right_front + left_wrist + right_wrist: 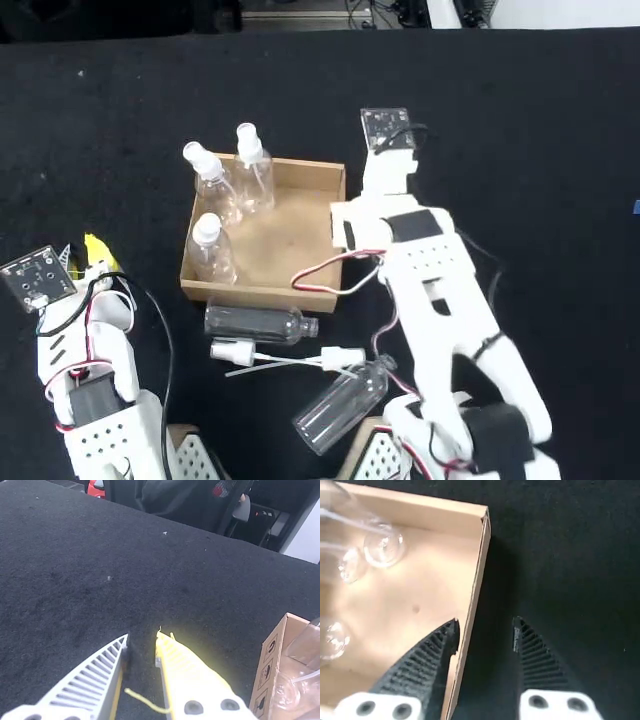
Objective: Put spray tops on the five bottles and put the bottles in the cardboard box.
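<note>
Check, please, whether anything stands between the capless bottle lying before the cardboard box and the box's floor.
Only the brown cardboard box's low front wall separates the clear capless plastic bottle from it. Three capped clear bottles stand in its left half; the right half is bare.

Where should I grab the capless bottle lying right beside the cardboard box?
Take its cylindrical body at mid-length, coming down from above. The bottle lies flat, parallel to the cardboard box wall, so closing across its round sides looks surest; the narrow neck offers less hold.
</note>
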You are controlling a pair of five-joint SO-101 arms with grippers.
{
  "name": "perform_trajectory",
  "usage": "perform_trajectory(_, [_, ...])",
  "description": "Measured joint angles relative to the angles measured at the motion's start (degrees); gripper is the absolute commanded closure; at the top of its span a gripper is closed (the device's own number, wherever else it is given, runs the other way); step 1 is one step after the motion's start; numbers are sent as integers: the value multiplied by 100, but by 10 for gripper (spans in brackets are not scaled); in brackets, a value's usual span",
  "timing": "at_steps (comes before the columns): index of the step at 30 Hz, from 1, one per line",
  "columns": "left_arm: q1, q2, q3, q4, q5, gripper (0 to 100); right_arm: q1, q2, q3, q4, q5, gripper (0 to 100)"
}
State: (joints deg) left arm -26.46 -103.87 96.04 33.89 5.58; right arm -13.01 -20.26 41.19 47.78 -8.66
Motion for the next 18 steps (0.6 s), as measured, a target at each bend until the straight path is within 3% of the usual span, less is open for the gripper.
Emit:
perform_trajectory(15, [0,0,0,0,0,920,0,1468,0,-1723,0,858])
perform_trajectory(18, [0,0,0,0,0,920,0,1811,0,-2154,0,909])
